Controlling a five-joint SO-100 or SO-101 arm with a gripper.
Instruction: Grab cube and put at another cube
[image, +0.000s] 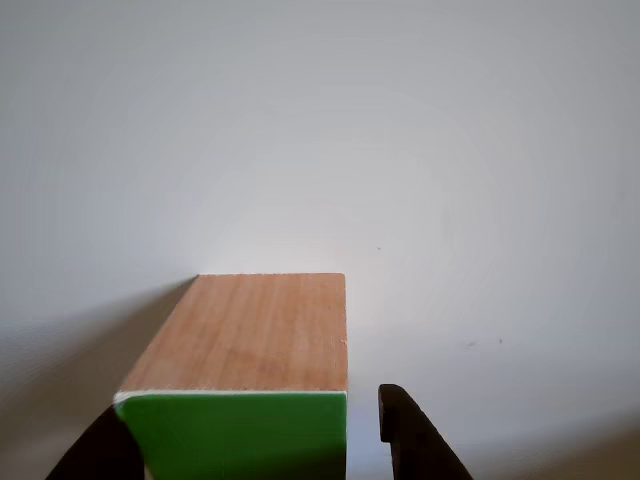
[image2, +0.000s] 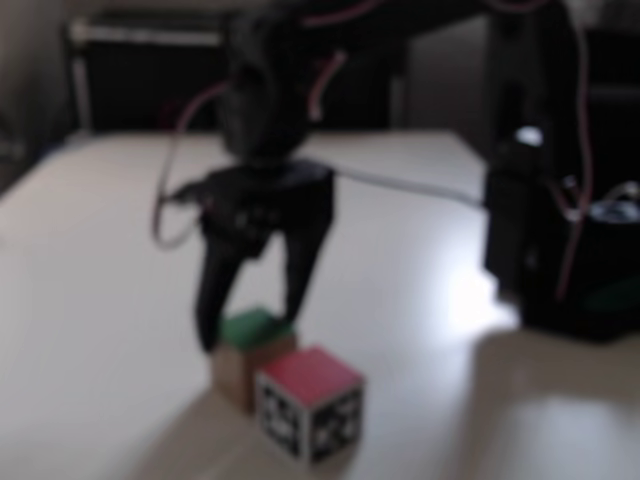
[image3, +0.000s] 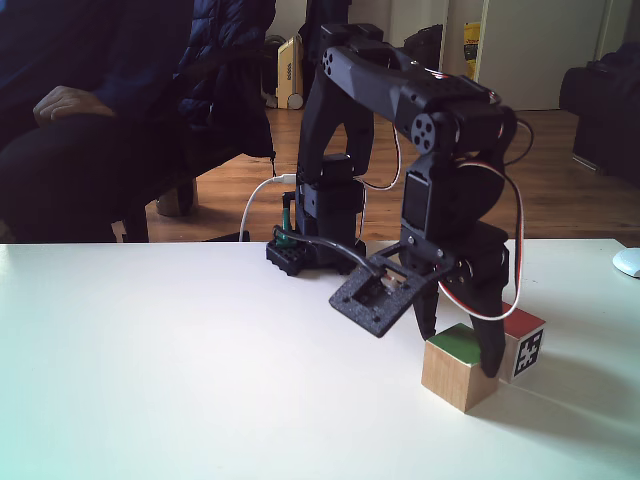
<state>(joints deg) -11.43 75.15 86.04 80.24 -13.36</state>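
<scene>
Sitting on the white table (image3: 150, 350), the cube (image3: 460, 372) shows its green face upward in both fixed views, with the gripper (image3: 462, 352) lowered over it from above. In a fixed view the cube (image2: 250, 355) stands to the left and slightly behind another cube (image2: 310, 400), whose top is red and whose sides carry black-and-white markers; the two look to be touching or just beside each other, though the blur leaves that unclear. The gripper (image2: 250, 335) straddles the green-topped block, its jaws spread a little wider than the block. In the other view the cube (image: 245, 370) fills the lower middle, wooden face and green face edged in white, and the dark fingers (image: 410, 435) flank it, the right one standing clear of its side. A seated person (image3: 90, 110) is behind the table at the left.
</scene>
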